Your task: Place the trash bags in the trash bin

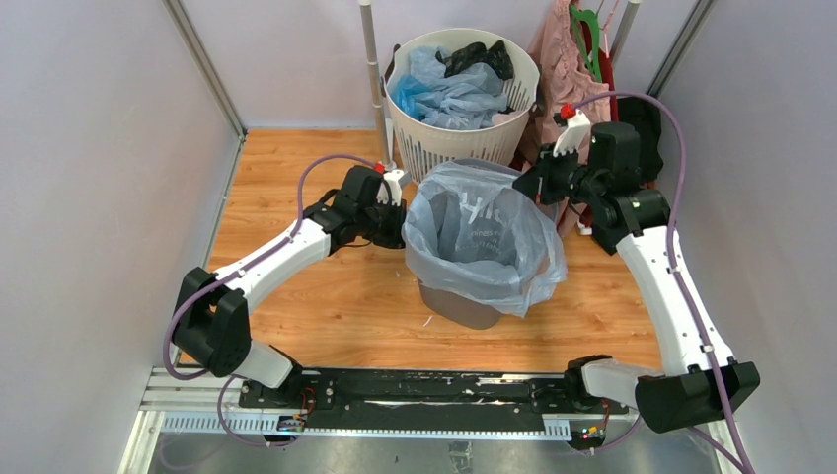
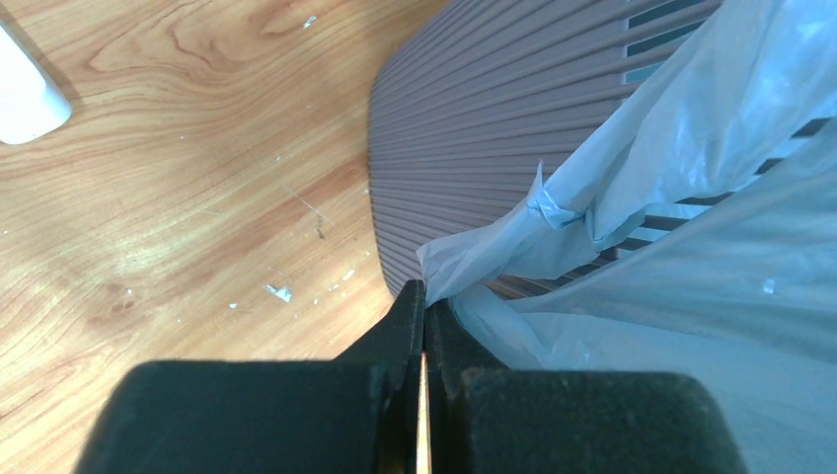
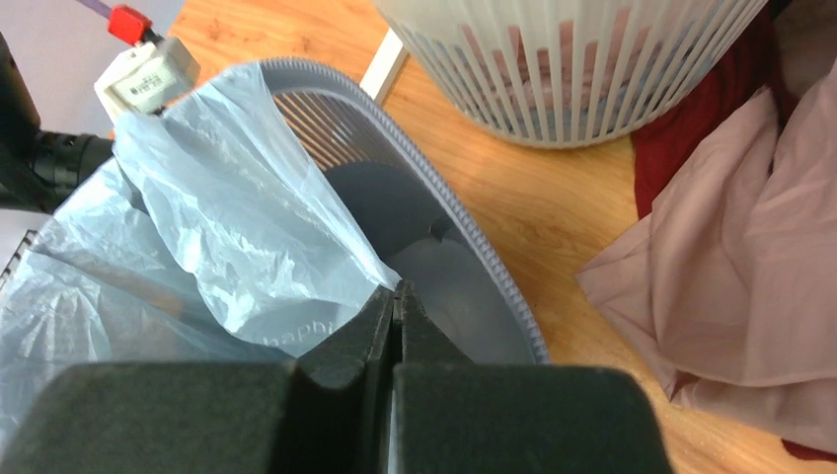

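Note:
A large pale blue see-through trash bag (image 1: pixel 474 232) is spread over the mouth of the dark grey trash bin (image 1: pixel 459 308) in the middle of the wooden floor. My left gripper (image 1: pixel 400 212) is at the bag's left edge, shut, with a fold of the plastic pinched at its tips (image 2: pixel 424 291). The bag (image 2: pixel 671 148) hangs down the bin's ribbed wall (image 2: pixel 464 128). My right gripper (image 1: pixel 528 183) is at the far right edge, shut (image 3: pixel 398 289) on a corner of the bag (image 3: pixel 217 227) above the bin's rim (image 3: pixel 474 247).
A round white slotted basket (image 1: pixel 459 148) with more blue plastic and a dark item stands just behind the bin. A pink garment (image 1: pixel 563 69) hangs at the back right and spreads on the floor (image 3: pixel 730 286). A metal pole (image 1: pixel 373 79) rises beside the basket. Walls close both sides.

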`<action>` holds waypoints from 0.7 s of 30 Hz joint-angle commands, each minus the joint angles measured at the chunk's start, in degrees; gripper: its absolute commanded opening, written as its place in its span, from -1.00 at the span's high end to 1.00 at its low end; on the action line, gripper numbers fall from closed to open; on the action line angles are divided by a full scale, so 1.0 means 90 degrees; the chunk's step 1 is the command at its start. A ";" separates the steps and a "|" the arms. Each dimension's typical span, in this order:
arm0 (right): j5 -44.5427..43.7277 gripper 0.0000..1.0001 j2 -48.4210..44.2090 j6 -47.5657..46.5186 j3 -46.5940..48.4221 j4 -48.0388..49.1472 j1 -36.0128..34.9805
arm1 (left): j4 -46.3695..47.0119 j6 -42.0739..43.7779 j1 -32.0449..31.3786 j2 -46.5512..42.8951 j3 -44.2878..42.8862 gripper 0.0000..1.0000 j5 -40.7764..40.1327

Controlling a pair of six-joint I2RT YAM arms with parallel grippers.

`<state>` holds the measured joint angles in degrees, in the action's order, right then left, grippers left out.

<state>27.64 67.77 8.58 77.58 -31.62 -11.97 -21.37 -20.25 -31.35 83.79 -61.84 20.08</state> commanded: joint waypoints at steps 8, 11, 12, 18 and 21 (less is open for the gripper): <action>-0.0652 1.00 0.0522 0.0176 0.0718 0.0748 0.0077 | -0.0382 0.0131 -0.0022 -0.0013 -0.0143 1.00 -0.0167; -0.0588 1.00 0.0785 0.0266 0.0928 0.0850 0.0150 | -0.0470 0.0162 -0.0022 -0.0014 -0.0285 1.00 -0.0196; -0.0562 1.00 0.0887 0.0300 0.0995 0.0881 0.0155 | -0.0530 0.0176 -0.0015 -0.0030 -0.0365 1.00 -0.0212; -0.0619 1.00 0.1155 0.0359 0.1158 0.1006 0.0193 | -0.0734 0.0270 0.0133 -0.0041 -0.0752 1.00 -0.0288; -0.0701 1.00 0.1216 0.0385 0.1174 0.0933 0.0268 | -0.0807 0.0313 0.0234 0.0015 -0.0909 1.00 -0.0269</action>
<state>23.29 78.19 11.16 85.95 -24.03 -11.00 -26.89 -18.83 -30.46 83.79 -67.29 18.17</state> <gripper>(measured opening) 0.006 0.010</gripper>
